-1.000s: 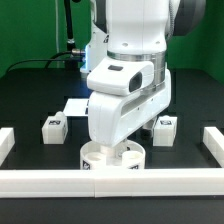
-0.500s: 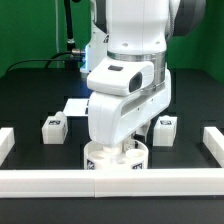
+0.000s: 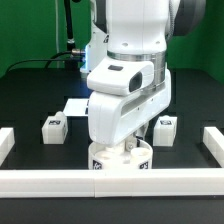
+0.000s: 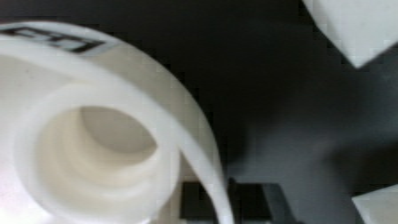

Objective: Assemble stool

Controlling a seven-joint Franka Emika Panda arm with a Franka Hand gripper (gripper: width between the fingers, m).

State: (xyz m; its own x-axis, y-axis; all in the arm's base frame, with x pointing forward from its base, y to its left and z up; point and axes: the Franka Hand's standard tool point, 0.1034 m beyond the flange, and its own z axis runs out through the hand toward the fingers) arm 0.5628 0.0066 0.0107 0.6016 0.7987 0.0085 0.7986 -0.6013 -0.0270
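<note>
The stool seat (image 3: 118, 163) lies flat on the black counter (image 3: 30, 100) with its hollow side up and its round axis upright, close against the front rail block (image 3: 110, 183). The end effector (image 4: 228, 198) is pinched closed on the seat's thin rim wall. The seat's square black-and-white tags carry no readable writing. A left leg (image 3: 54, 127) and a right leg (image 3: 166, 128) stand behind it, one at each side of the exterior view. The arm (image 3: 125, 90) hides the seat's back.
</note>
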